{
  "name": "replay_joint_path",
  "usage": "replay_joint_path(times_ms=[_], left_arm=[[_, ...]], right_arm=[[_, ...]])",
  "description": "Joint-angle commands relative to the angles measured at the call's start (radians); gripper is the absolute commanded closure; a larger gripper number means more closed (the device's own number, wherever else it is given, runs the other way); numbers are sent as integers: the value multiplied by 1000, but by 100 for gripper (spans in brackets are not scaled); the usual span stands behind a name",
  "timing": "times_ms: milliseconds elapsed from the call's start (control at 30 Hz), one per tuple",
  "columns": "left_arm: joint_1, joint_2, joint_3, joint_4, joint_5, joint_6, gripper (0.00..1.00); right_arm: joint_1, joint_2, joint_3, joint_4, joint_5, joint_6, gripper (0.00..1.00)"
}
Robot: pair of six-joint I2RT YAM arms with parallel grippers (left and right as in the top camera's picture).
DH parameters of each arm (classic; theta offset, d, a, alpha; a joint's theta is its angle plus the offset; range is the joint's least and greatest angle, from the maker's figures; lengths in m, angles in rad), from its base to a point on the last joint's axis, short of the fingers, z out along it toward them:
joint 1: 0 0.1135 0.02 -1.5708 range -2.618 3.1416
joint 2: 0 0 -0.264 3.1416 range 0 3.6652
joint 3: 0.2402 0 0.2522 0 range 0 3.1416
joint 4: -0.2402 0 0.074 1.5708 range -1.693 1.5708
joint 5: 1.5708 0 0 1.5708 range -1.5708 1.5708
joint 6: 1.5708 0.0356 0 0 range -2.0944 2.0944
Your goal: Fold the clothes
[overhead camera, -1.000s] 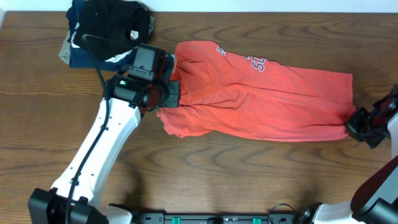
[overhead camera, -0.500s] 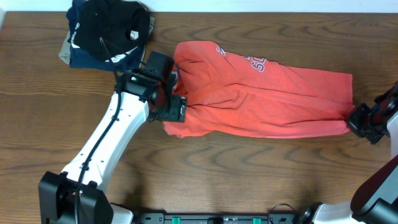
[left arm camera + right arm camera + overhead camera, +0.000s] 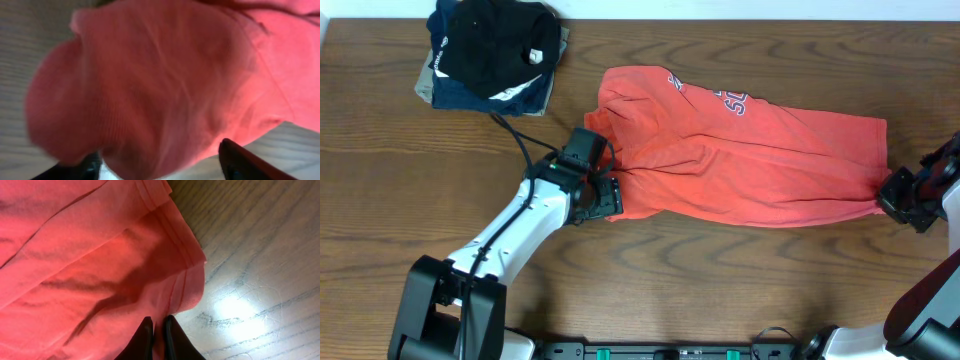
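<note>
Left claw standing released, fingers spreading wide with the left end of the red-orange T-shirt bulging between them, right claw clenching on the T-shirt's hem corner, fabric lying stretched across the worktop between both claws.

T-shirt spans the table; garment pile behind-left; left claw and right claw apparently at its ends.

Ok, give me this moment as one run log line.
shirt: lying lengthwise on table | left tool: open at one end | right tool: shut on hem corner | pile: far left
</note>
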Motion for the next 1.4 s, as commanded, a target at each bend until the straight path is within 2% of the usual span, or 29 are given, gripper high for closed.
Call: replay_joint_path(times_ms=[0,100,267,333,400,433,467,667,1067,1200,1367], left_arm=[[0,10,-18,9,-68,-31,30],[-1,19,-18,24,-88,-31,36],[-1,56,-18,59,-91,-19,51],[-1,74,-18,64,-91,-19,62],[-1,76,-18,65,-91,-6,79],[-1,76,-18,66,-91,3,91],[-1,76,-17,69,-91,13,94],[2,70,34,18,-91,49,94],[0,-42,235,-396,-83,49,94],[0,-41,283,-364,-84,66,94],[0,-41,349,-197,-93,106,94]], right_arm=[[11,0,18,-3,-3,-15,91],[11,0,18,-3,5,-15,91],[11,0,18,-6,16,-15,93],[11,0,18,-6,25,-15,95],[11,0,18,-6,30,-15,99],[11,0,18,-6,30,-15,99],[11,0,18,-7,30,-15,99],[11,0,18,-10,34,-15,99],[11,0,18,-10,41,-23,99],[11,0,18,-5,41,-23,99],[11,0,19,-3,33,-23,99]])
